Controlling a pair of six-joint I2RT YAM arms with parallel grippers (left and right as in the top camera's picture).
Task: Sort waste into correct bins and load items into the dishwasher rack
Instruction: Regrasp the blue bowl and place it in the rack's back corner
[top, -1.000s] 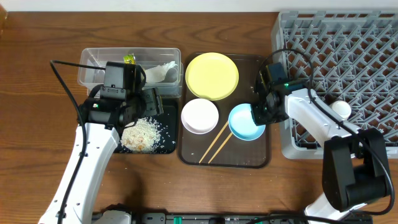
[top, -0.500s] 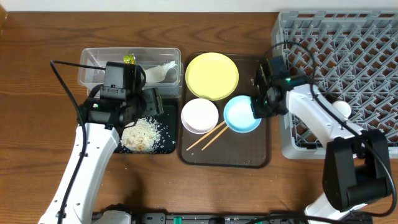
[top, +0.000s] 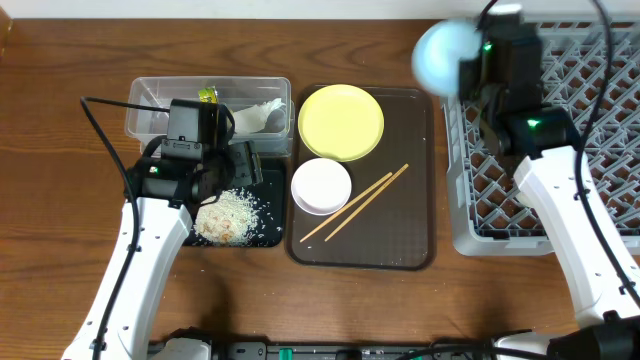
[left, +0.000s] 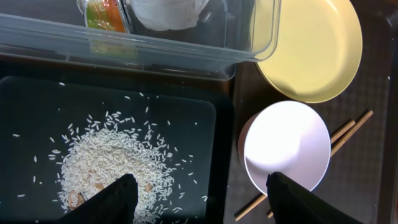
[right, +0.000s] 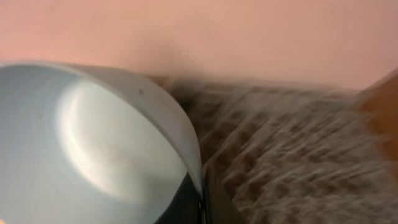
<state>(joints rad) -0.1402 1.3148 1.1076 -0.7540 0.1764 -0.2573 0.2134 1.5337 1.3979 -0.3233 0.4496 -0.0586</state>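
The light blue bowl (top: 443, 55) now rides at 1 o'clock, clenched in my right gripper (top: 468, 68) by the dishwasher rack (top: 600, 200). The yellow plate (top: 341, 122), white bowl (top: 321, 186) and 2 chopsticks (top: 355, 203) wait. My left gripper (left: 199, 193) hangs open.

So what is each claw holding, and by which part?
The right claw grips the light blue bowl by its rim; the left claw is open, holding nothing.

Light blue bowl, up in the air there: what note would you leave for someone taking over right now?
Right gripper: shut on the light blue bowl, above the edge of the dishwasher rack.
Left gripper: open, empty, over the black tray.
Done: wrapper and paper in clear tub; rice in black tray.
Left: rack the bowl, yellow plate, white bowl, chopsticks.
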